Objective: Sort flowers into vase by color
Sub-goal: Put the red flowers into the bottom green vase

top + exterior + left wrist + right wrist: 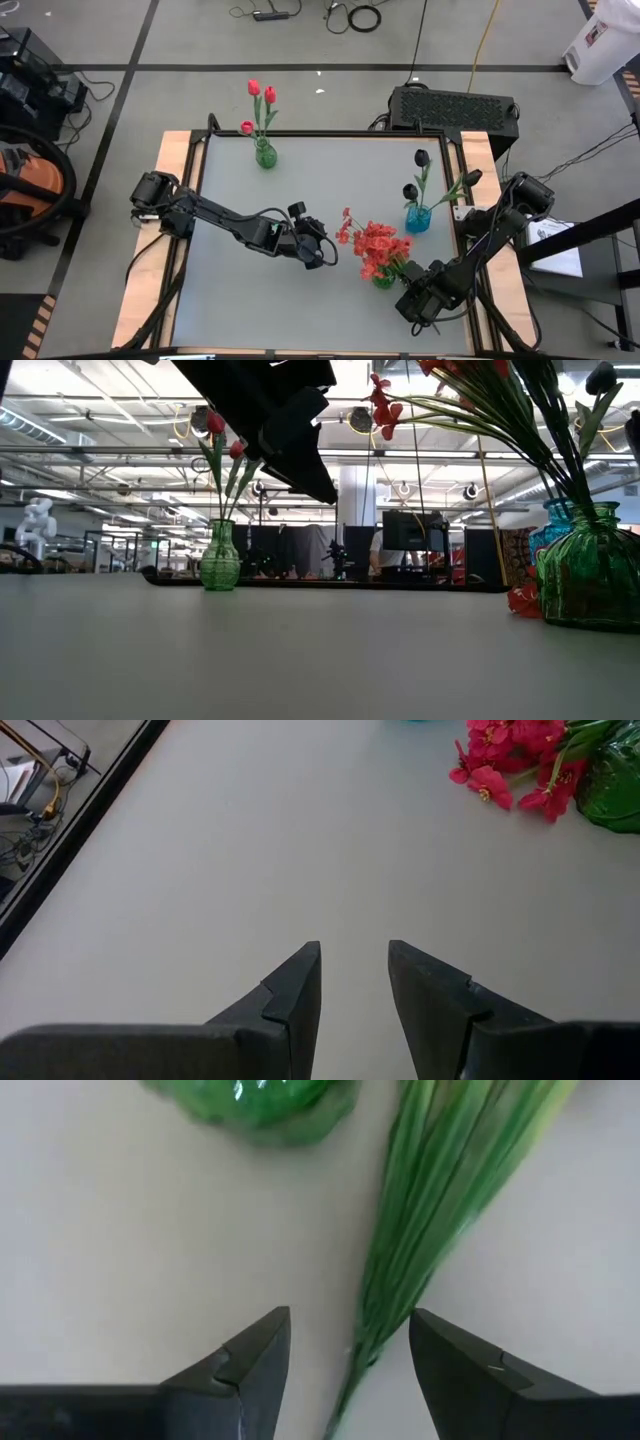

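Note:
A bushy bunch of small red blossoms (373,245) lies beside a green vase (385,280) at the near right, with its green stems (440,1200) running past that vase (250,1100). My right gripper (350,1320) is open, low over the table (410,298), with a finger on either side of the stems' thin end; no touch shows. My left gripper (355,950) is open and empty, above the table's middle (325,255), left of the blossoms (500,760). Red-pink tulips (260,95) stand in a green vase (265,155) at the far left. Black tulips (415,175) stand in a blue vase (417,218).
The blue vase stands close behind the near green vase (590,570). One red blossom (520,600) lies on the table by that vase. The table's raised frame (455,170) runs along its edges. Bare tabletop (240,290) lies at the near left.

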Robot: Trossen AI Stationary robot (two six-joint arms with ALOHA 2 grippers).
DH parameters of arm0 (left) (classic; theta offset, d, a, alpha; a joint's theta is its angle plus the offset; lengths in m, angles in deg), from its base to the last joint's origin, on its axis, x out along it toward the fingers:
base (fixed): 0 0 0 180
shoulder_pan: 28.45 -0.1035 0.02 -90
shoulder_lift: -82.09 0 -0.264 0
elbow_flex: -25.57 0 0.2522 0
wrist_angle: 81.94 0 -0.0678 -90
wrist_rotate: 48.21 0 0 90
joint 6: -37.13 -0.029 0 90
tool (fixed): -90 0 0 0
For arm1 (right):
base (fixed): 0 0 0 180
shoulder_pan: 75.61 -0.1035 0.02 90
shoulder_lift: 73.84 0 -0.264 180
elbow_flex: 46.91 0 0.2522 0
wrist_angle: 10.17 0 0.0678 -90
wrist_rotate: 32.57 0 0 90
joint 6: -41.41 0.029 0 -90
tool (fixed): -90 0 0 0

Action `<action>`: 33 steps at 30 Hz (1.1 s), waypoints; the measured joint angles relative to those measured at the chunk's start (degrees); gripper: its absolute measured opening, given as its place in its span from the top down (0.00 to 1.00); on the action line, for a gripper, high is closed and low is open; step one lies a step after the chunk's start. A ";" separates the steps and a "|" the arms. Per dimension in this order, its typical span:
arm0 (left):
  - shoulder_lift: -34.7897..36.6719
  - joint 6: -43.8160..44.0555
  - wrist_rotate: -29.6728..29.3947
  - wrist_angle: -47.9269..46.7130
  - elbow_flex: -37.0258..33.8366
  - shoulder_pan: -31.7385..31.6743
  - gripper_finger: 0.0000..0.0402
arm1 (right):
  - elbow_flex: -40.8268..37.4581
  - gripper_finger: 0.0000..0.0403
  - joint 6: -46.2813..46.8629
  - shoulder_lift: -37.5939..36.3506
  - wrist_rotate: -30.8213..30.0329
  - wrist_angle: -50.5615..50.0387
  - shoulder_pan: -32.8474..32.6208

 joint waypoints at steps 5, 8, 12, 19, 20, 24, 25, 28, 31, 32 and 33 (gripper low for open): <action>0.00 0.01 0.01 0.00 0.00 0.00 0.68 | 0.02 0.51 -0.17 0.02 -2.26 -1.70 0.17; 0.00 0.00 0.00 0.00 0.00 0.08 0.68 | 0.02 0.51 0.86 0.02 -1.96 -0.35 -0.12; 0.00 0.01 0.01 0.00 0.00 0.09 0.68 | 0.05 0.51 1.26 0.30 -2.07 0.16 -0.72; 0.00 0.01 0.01 0.00 0.00 0.17 0.68 | 0.04 0.51 1.06 1.72 -0.99 -2.92 0.09; 0.00 -0.02 0.01 0.02 0.00 0.17 0.68 | 0.04 0.51 1.04 1.73 -0.69 -2.79 0.07; 0.00 -0.02 0.01 0.02 0.00 0.17 0.68 | 0.04 0.51 0.94 1.76 -0.51 -2.65 0.06; 0.00 -0.02 -0.01 0.02 0.00 0.17 0.68 | 0.04 0.51 0.91 1.75 -0.51 -2.66 0.07; 0.00 -0.02 0.01 0.02 0.00 0.20 0.68 | 0.04 0.53 0.23 1.77 -0.51 -2.58 0.07; 0.00 -0.02 -0.01 0.02 0.00 0.20 0.68 | 0.04 0.57 0.01 1.77 -0.51 -2.47 0.04; 0.00 -0.02 -0.01 0.02 0.00 0.20 0.68 | 0.04 0.59 -0.01 1.77 -0.51 -2.47 0.04; 0.00 -0.02 0.01 0.02 0.00 0.20 0.68 | 0.04 0.62 -0.01 1.77 -0.51 -2.47 0.04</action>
